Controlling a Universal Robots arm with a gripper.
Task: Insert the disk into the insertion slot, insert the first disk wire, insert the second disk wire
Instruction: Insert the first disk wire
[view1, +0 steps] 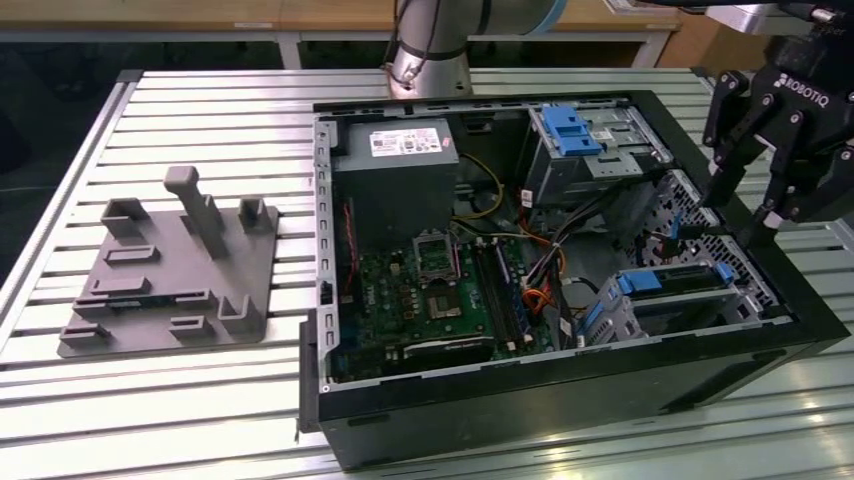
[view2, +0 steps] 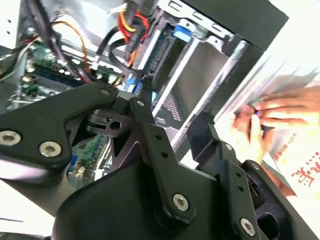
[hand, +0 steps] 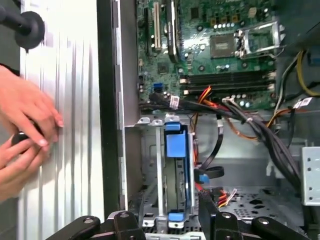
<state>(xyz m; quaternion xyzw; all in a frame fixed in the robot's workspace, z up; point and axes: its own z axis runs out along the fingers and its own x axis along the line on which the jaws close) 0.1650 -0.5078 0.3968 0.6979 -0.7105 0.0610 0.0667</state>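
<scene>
Disk (view1: 671, 282) inside insertion slot (view1: 701, 308), apart from spread-open, empty fingers (view1: 722, 165) above, no contact.

Disk (hand: 176, 145) sits edge-on inside the insertion slot (hand: 147, 165), blue bracket showing. Gripper (hand: 165, 220) fingers spread wide, 1 on each side of the slot, holding nothing. Black cable bundle (hand: 200, 105) crosses between slot and motherboard (hand: 225, 50). Orange-red wires (hand: 226, 196) just beside slot. Black case wall (hand: 107, 100) borders slot; past it, a person's 2 hands (hand: 25, 115) on the slatted table (hand: 75, 125), hands touching, small dark object between them.
</scene>
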